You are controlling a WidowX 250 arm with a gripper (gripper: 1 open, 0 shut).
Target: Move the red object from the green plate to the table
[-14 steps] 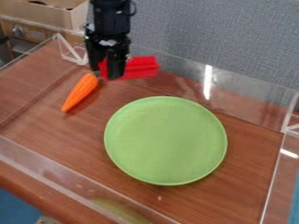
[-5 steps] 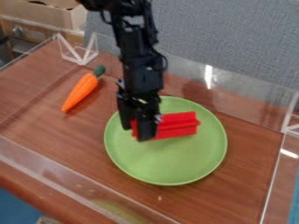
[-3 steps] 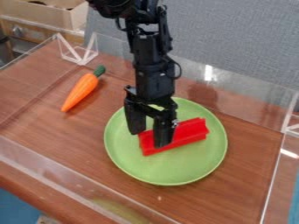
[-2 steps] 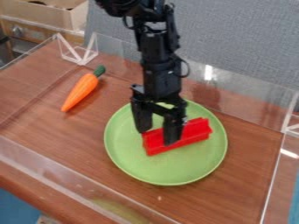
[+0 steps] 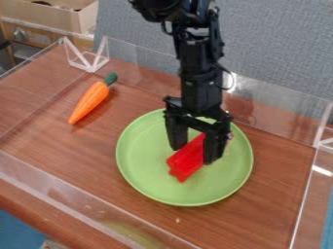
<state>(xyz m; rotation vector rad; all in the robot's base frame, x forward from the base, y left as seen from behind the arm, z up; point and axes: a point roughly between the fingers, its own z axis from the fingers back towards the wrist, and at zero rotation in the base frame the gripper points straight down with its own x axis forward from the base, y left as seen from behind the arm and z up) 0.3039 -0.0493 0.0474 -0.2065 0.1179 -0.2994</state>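
Camera view takes in the table [image 5: 53, 146], glossy brown wood behind clear low walls. On it sits the green plate [image 5: 150, 156], wide and flat. Above it, the black gripper [image 5: 197, 144] points down, jaws spread wide, straddling the red object [image 5: 189, 161] — the bar lies on the plate, tilted diagonally. Off left, an orange carrot [image 5: 89, 100] rests on the table.

From my camera I see the hand [image 5: 196, 139] pointing down over the green plate [image 5: 150, 160], its fingers spread to either side of the red object [image 5: 189, 160], which lies tilted on the plate. The orange carrot [image 5: 89, 99] rests on the bench [image 5: 53, 136], well left.
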